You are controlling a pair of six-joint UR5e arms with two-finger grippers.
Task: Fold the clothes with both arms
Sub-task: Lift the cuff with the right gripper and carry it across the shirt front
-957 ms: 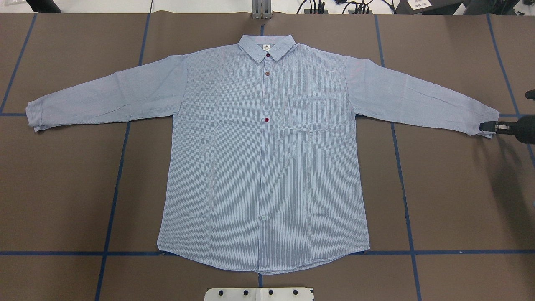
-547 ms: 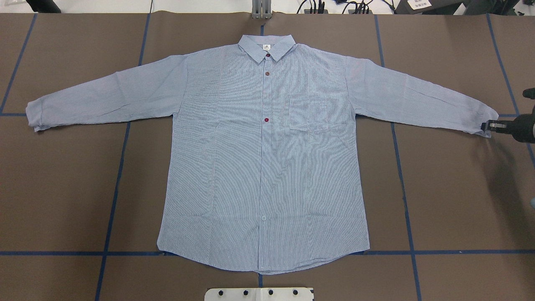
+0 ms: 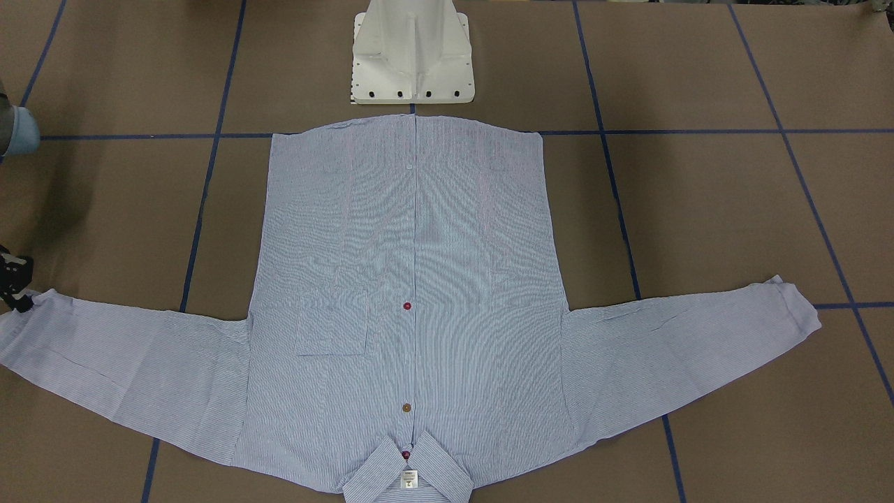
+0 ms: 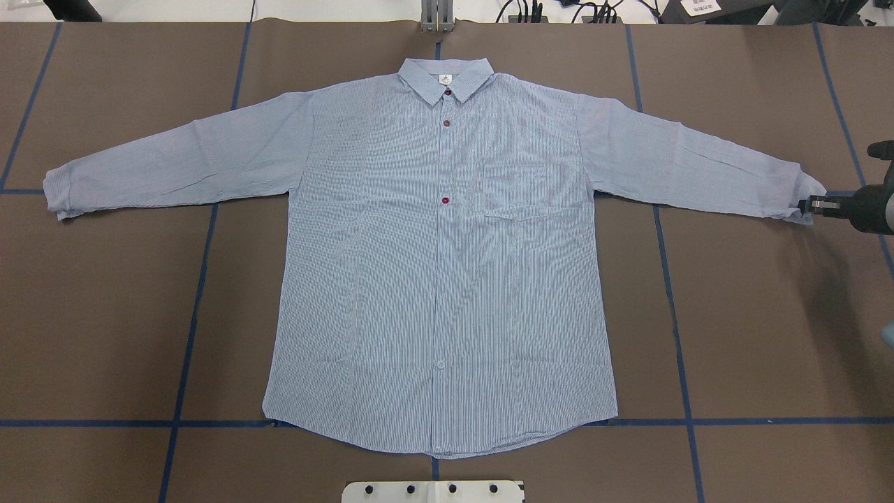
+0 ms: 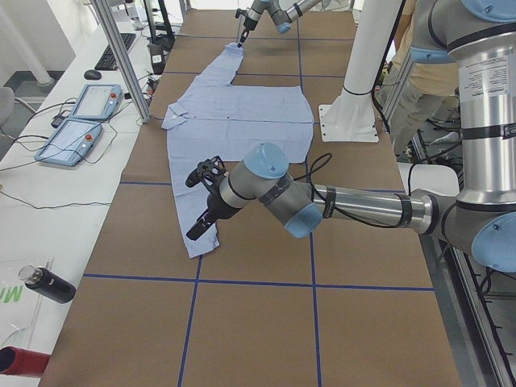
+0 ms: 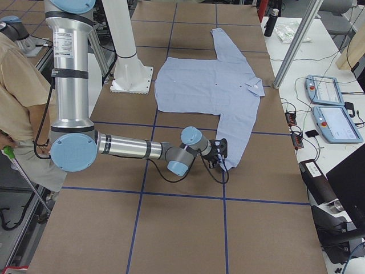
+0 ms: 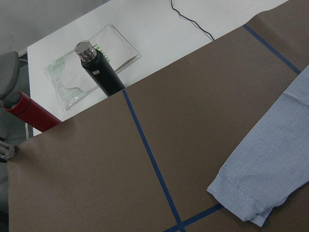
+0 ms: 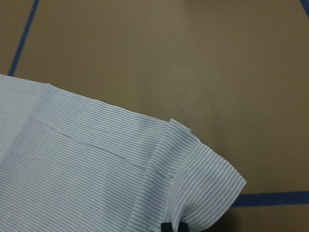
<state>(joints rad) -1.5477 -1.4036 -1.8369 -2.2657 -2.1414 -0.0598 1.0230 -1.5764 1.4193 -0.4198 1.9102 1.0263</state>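
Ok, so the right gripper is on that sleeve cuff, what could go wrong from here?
1. The right gripper pinches the shirt only a little in from the edge of the cuff; that thin bite could slip once it lifts.
2. The left gripper hangs above the other cuff without touching it, so a one-sided pull may drag the shirt askew.

Overhead cam sits behind the robot looking forward and down, front-facing cam is across the table (image 3: pixel 698 209) looking steeply down at it, so both cover the shirt (image 4: pixel 440 265) but flipped end for end. Side cams look along the table from each end, set farther back. Wrist cams are close-in: left on one cuff (image 7: pixel 241 198) and the table edge, right tight on the other cuff (image 8: pixel 203 183).
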